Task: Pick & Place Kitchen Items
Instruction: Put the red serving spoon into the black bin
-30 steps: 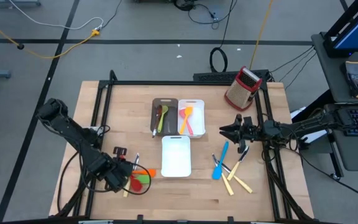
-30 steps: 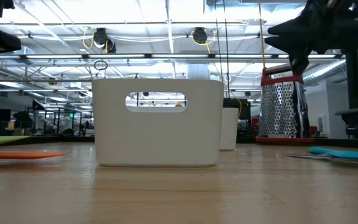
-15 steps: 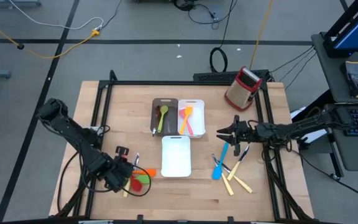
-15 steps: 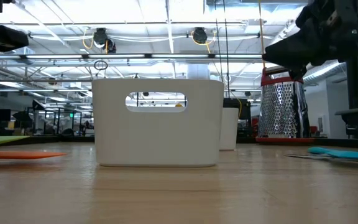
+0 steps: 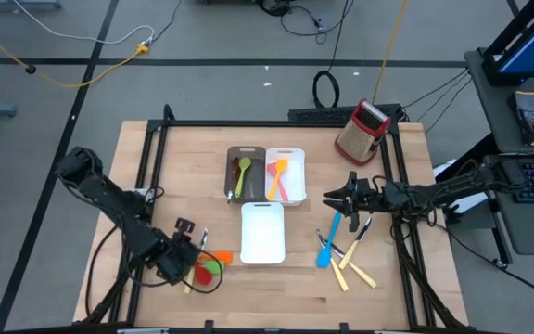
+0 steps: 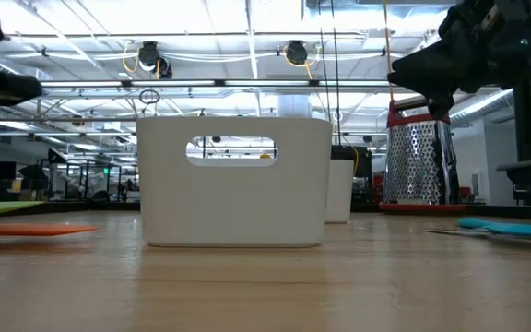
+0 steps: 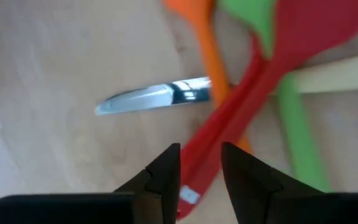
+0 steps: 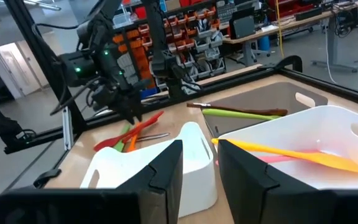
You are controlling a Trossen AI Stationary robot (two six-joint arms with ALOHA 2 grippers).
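Note:
A red utensil, a green one, an orange one and a metal knife lie crossed in a pile near the table's front left. My left gripper hangs just above the pile, pointing down and open. Its fingers stand on either side of the red utensil's handle end without touching it. My right gripper hovers level at the right, open and with nothing in it, pointing toward the trays.
A dark-brown tray and a white tray with utensils stand at mid-table, another white tray in front of them. A blue spatula and cream-handled knives lie at the right. A box grater stands far right.
My left gripper has sunk toward the pile of utensils and rolled somewhat about its own axis; its fingers stay open. The utensils lie as before.

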